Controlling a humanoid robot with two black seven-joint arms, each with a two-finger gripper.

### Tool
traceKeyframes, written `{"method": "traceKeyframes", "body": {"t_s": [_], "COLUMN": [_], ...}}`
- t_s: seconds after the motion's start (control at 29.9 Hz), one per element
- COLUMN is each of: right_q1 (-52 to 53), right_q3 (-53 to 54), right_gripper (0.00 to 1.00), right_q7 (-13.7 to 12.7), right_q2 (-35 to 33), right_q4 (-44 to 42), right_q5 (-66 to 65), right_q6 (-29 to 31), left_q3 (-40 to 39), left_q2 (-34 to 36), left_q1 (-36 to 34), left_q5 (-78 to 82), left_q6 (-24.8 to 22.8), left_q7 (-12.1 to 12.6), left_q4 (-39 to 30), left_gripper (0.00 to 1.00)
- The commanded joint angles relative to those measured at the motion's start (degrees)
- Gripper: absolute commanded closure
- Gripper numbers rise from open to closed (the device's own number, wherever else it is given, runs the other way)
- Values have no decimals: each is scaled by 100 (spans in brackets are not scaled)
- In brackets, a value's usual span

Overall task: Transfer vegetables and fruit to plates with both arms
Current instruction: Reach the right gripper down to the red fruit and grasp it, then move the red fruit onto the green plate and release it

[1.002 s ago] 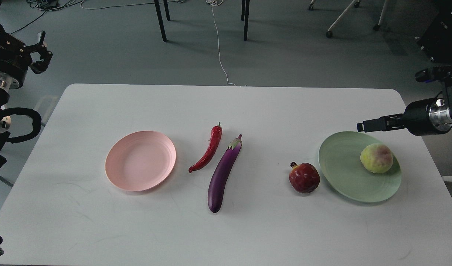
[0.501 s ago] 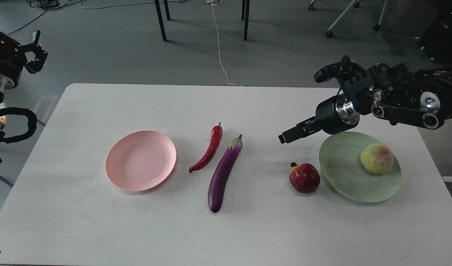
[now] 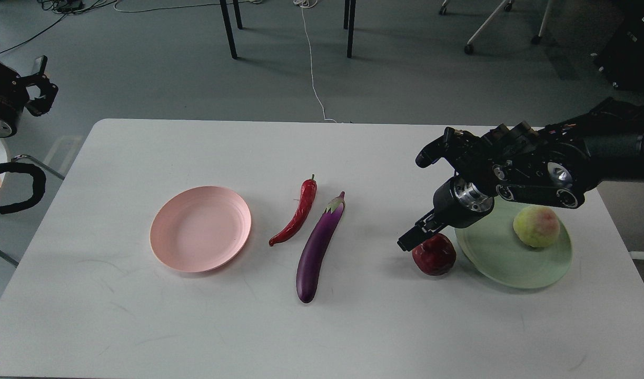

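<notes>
The red chili pepper (image 3: 296, 213) and the purple eggplant (image 3: 317, 247) lie side by side mid-table. The empty pink plate (image 3: 200, 229) sits to their left. The green plate (image 3: 493, 255) at the right holds the yellow-green fruit (image 3: 536, 226). The dark red pomegranate (image 3: 434, 255) stands on the table against the green plate's left rim. My right gripper (image 3: 409, 240) points down-left, its tip just above the pomegranate's upper left side; its fingers read as one dark bar. My left gripper (image 3: 41, 83) is open and empty, off the table's far left corner.
The white table (image 3: 353, 337) carries only these things. My right arm's wrist (image 3: 532, 173) hangs over the green plate's far rim. Chair and table legs (image 3: 228, 29) and a white cable (image 3: 312, 68) are on the floor beyond the far edge.
My right arm has swung in from the right edge and lowered down-left, bringing its gripper from above the green plate to the pomegranate. My left gripper has drifted further left.
</notes>
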Motion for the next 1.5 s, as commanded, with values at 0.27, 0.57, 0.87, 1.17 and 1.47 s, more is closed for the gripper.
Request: {"method": "traceKeyframes", "body": {"t_s": [0.27,0.57,0.87,1.17,1.47], "right_q1": [11,-59,11,363,-305], "right_q3": [-272,-315,-255,-52,79], "right_gripper": [6,27,43,42,31], "right_q7": [26,44,44,26,-9], "right_q2": [0,35,-386,-1580,-2460], "right_q4": [157,271,508,623,614], "right_q5": [-4,-21,5,-91,-698], "right_q6": [1,1,-87,-122,-543], "left_q3": [-8,-17,-17,-17,1], "left_q2": [-24,-15,3,-6,20], "left_q1": [4,4,-4,-48,-40], "left_q5": [-8,-8,1,1,1], "left_q6": [0,0,0,0,0], "left_q7": [-10,-10,17,25,17], "left_q4": [-1,-1,-1,-1,-1], "left_gripper": [2,2,2,2,2]}}
